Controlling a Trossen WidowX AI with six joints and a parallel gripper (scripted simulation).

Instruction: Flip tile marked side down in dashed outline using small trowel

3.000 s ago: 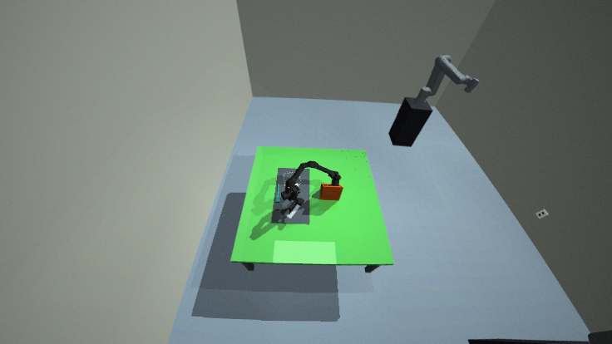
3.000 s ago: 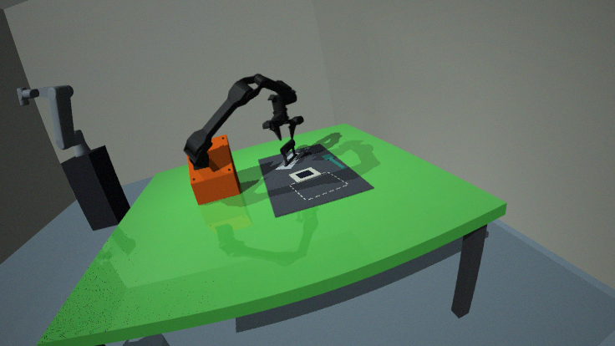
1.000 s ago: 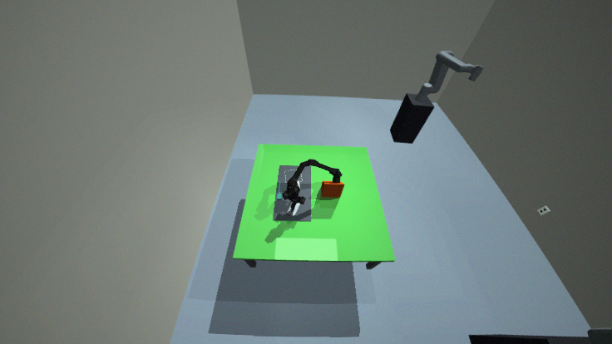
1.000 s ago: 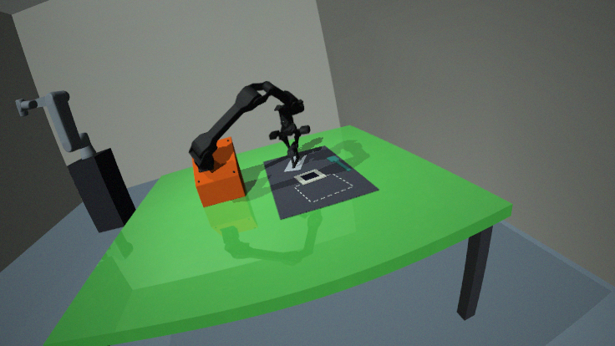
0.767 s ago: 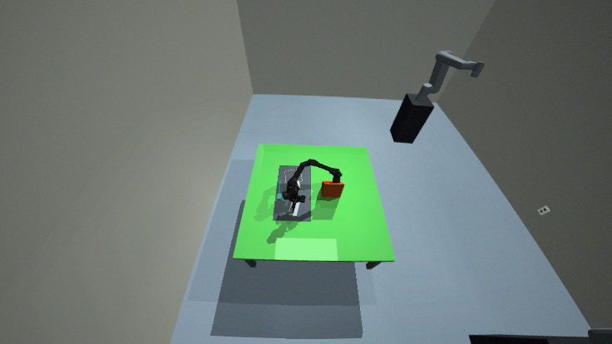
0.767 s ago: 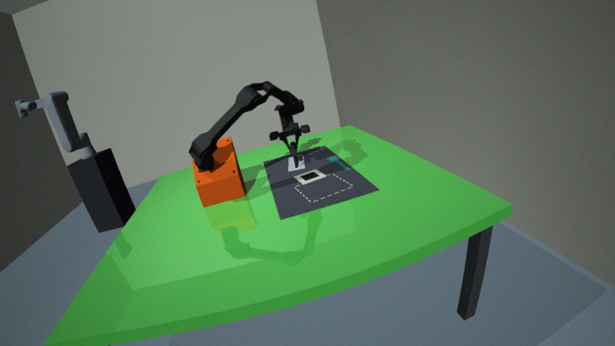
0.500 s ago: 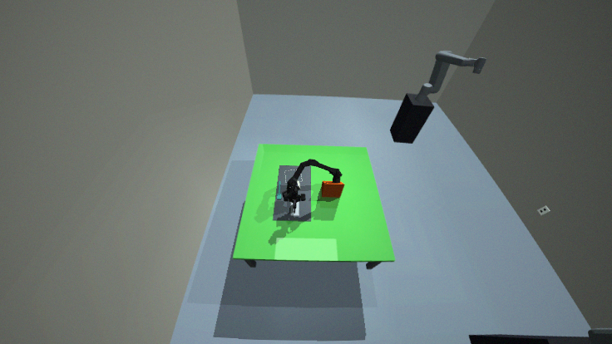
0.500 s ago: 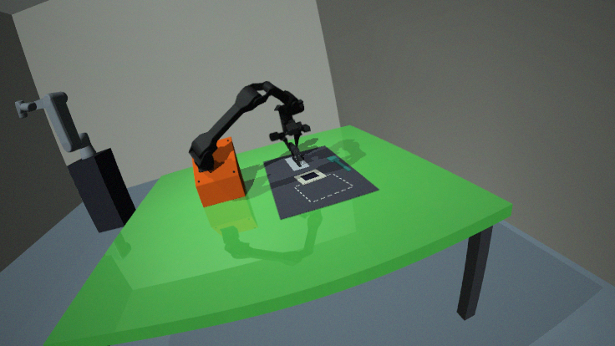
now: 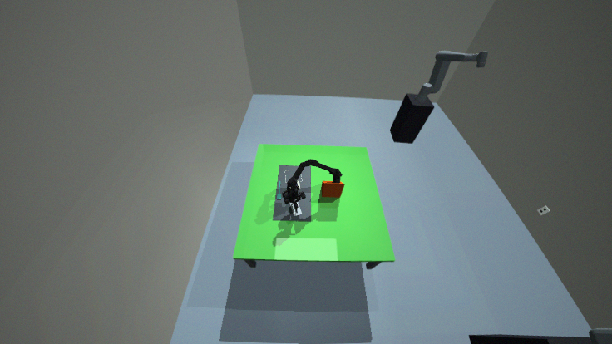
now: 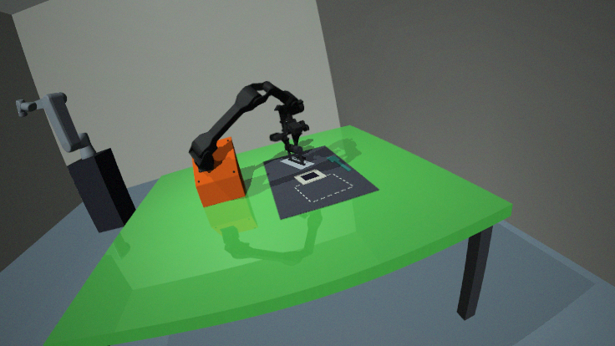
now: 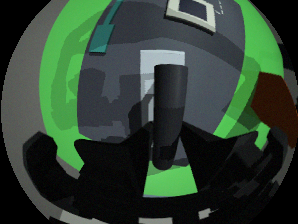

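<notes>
My gripper is shut on the black handle of the trowel. The trowel's pale blade is low over or on the dark mat; contact is unclear. The tile lies flat beyond the blade, apart from it. Its upper face shows a cream border around a dark square. The tile overlaps the near-blade edge of the dashed outline and lies partly outside it. The tile's underside is hidden.
A teal T-shaped tool lies on the mat, to the left in the wrist view. The orange box under my arm's base stands beside the mat on the green table. A grey arm stands on a dark pedestal beyond the table.
</notes>
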